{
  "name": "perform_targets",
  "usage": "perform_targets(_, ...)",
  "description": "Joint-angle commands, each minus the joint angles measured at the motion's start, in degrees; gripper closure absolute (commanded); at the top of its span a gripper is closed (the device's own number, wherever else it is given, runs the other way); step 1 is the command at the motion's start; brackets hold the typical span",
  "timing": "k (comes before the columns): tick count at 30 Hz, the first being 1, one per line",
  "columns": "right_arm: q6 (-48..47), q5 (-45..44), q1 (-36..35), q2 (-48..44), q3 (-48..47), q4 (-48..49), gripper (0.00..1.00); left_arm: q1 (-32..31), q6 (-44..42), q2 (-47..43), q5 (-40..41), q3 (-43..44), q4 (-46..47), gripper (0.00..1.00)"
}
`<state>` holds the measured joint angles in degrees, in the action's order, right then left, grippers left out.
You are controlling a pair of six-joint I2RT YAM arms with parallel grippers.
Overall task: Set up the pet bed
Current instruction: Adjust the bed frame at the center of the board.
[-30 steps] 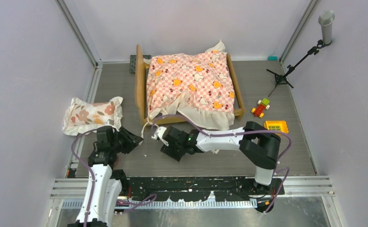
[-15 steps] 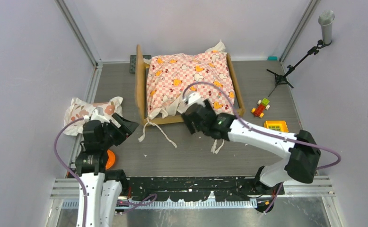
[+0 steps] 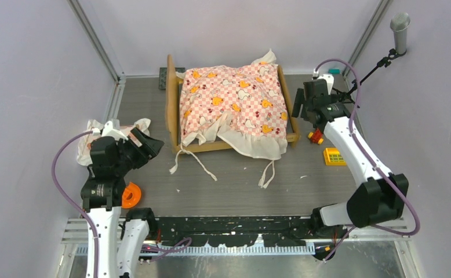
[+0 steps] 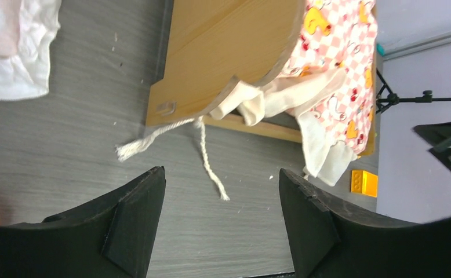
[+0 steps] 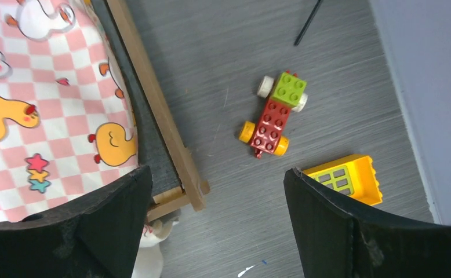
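My left gripper [image 4: 222, 176] is released and holds nothing, at lower left of the top view. My right gripper [image 5: 217, 174] is released, empty, above the right rail of the pet bed [image 3: 170, 98]. The bed stands at upper centre under the checkered sheet [image 3: 235, 95]. The pillow [image 3: 95, 130], partly hidden, appears to lie beside my left wrist.

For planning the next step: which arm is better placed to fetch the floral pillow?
Left. The left gripper, open, hovers beside the floral pillow; the right gripper, also open, is beyond the pet bed, near the toy car.
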<state>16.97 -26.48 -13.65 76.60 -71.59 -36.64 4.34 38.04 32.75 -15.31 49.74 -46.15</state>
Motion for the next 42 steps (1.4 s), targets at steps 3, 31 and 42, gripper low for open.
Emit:
perform_targets(3,-6.86,13.84,3.93,6.50,-2.20,1.72,0.15,-2.25,-2.01,5.11,1.17,6.97,5.10,0.27)
perform_targets(31,8.47,24.96,3.31,4.03,13.87,14.07,0.99,-22.33,-14.23,17.50,6.37,14.93,6.42,0.37)
perform_targets(42,20.03,15.99,-8.17,-7.11,21.62,11.13,0.84,-66.61,-8.38,29.37,34.27,8.02,16.11,0.35)
